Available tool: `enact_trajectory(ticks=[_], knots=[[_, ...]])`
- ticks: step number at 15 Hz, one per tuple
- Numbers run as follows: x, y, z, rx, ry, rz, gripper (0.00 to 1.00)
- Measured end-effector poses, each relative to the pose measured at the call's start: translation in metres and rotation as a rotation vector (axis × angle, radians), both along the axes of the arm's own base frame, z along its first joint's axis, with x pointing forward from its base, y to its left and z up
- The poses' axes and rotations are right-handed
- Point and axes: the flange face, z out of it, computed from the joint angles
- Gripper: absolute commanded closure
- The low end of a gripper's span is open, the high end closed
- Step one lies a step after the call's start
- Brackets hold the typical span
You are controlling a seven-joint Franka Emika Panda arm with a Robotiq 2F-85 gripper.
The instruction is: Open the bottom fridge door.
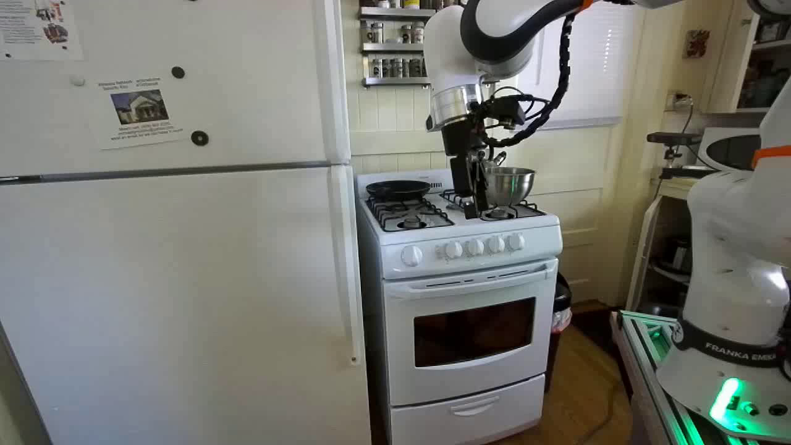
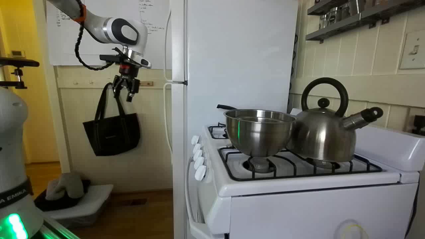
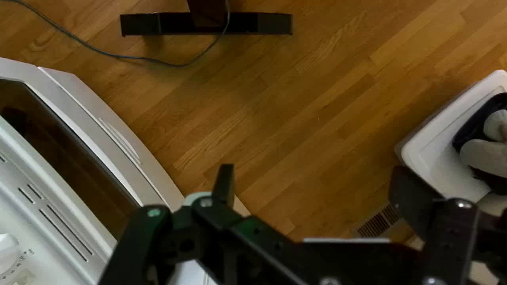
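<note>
- Your bottom fridge door (image 1: 185, 296) is closed, below the freezer door (image 1: 259, 86), beside the stove (image 1: 469, 287).
- Its long edge runs upright; in an exterior view its front and handle (image 2: 165, 113) face left.
- Your gripper (image 3: 313, 182) has its jaws wide apart, holding nothing.

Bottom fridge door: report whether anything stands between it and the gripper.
Nothing visible does: in an exterior view, no object shows in the gap between the gripper, its jaws open, and the bottom fridge door. The black bag hangs on the wall beyond.
</note>
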Motion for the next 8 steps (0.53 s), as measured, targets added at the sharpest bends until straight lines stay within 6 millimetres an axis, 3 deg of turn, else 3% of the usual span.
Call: enact_trajectory(ticks=[6,8], knots=[[0.001,0.000,0.001,0.000,-0.010,-0.002,0.00],[0.011,-0.005,0.005,0.015,-0.094,-0.028,0.00]])
